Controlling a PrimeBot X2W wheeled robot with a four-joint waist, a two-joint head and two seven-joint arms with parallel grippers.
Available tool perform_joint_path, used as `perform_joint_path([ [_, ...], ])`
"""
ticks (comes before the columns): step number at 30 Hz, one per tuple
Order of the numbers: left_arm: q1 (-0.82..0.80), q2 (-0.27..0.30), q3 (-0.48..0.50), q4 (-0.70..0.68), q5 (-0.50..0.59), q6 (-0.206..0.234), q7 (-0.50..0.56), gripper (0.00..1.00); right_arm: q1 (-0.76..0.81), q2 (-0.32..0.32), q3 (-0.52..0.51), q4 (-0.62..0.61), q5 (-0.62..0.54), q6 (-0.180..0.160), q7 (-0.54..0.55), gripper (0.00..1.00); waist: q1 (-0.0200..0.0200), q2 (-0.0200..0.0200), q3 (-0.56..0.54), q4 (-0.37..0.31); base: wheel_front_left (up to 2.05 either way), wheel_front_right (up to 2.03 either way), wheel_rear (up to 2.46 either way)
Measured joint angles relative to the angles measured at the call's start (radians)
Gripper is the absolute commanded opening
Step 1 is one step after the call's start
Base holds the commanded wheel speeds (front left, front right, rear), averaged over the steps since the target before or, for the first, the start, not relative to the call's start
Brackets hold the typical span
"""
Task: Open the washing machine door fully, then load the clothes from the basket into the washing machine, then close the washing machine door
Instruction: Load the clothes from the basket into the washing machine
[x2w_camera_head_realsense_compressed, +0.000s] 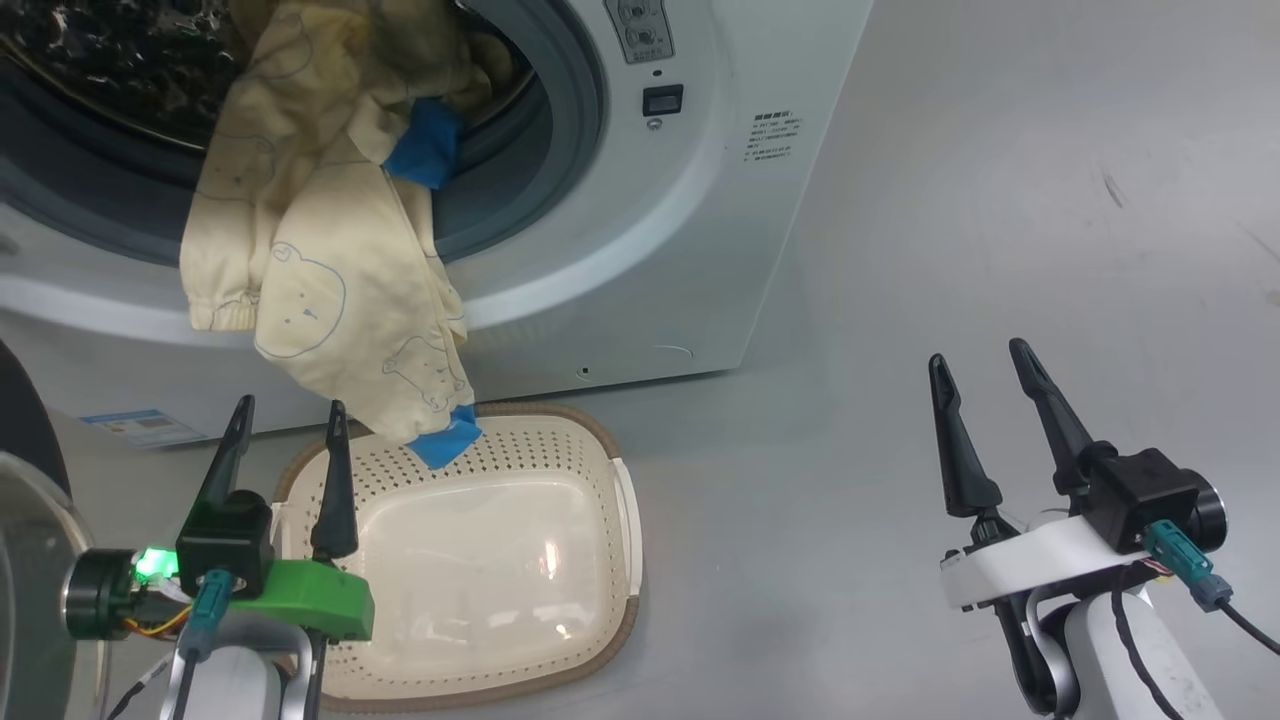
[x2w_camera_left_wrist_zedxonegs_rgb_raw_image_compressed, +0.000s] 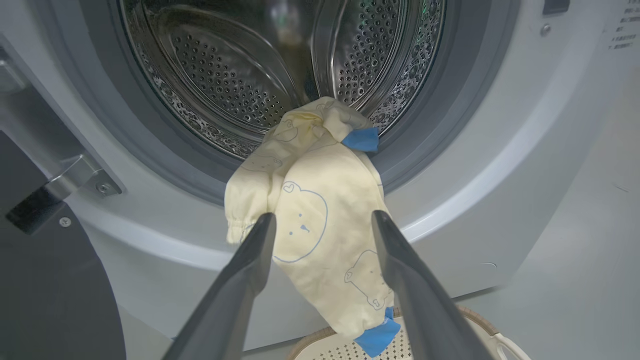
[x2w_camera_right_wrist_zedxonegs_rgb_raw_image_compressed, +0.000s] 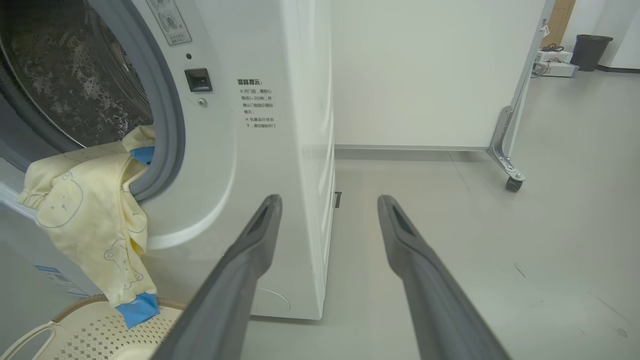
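- Partly inside, the clothes (x2w_camera_head_realsense_compressed: 330, 270) spill from the washing machine (x2w_camera_head_realsense_compressed: 640, 230) drum (x2w_camera_left_wrist_zedxonegs_rgb_raw_image_compressed: 225, 75) over the grey gasket (x2w_camera_head_realsense_compressed: 570, 120) — lowest blue end dangling at the basket (x2w_camera_head_realsense_compressed: 500, 560) rim.
- Wide open and empty, the left gripper (x2w_camera_head_realsense_compressed: 290, 405) points at the hanging fabric.
- Equally wide, the right gripper (x2w_camera_head_realsense_compressed: 978, 350) holds nothing — well aside, over bare floor (x2w_camera_head_realsense_compressed: 1000, 200).
- At left, the door (x2w_camera_left_wrist_zedxonegs_rgb_raw_image_compressed: 50, 290) stands swung open.

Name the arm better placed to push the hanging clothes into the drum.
Left. The open left gripper points straight at the clothes draped over the opening; the right gripper sits off beside the washing machine.
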Motion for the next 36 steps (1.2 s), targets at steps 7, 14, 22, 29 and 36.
perform_joint_path([
  [7, 0.056, -0.002, -0.006, -0.043, -0.002, 0.0, 0.0, 1.0, 0.017, 0.001, 0.016, 0.0, -0.001, 0.007, 0.0, 1.0, 0.0, -0.0001, -0.038, 0.013, 0.0, 0.0, 0.0],
  [14, 0.081, -0.002, -0.004, -0.074, -0.003, 0.002, 0.0, 1.0, 0.027, 0.003, 0.022, -0.008, -0.001, 0.008, 0.0, 1.0, 0.0, 0.0, -0.034, 0.005, 0.0, 0.0, 0.0],
  [22, 0.096, -0.003, -0.005, -0.101, -0.003, 0.01, 0.004, 1.0, 0.035, 0.004, 0.021, -0.011, -0.001, 0.008, 0.0, 1.0, 0.0, 0.0, -0.029, -0.005, 0.0, 0.0, 0.0],
  [29, 0.096, -0.003, 0.003, -0.117, -0.007, 0.013, 0.023, 1.0, 0.035, 0.005, 0.023, -0.024, -0.001, 0.01, 0.0, 1.0, 0.0, 0.0, -0.02, -0.011, 0.0, 0.0, 0.0],
  [36, 0.096, -0.003, 0.008, -0.092, -0.031, 0.013, 0.069, 1.0, 0.035, 0.007, 0.03, -0.038, -0.001, 0.014, 0.0, 1.0, 0.0, 0.0, 0.008, -0.019, 0.0, 0.0, 0.0],
])
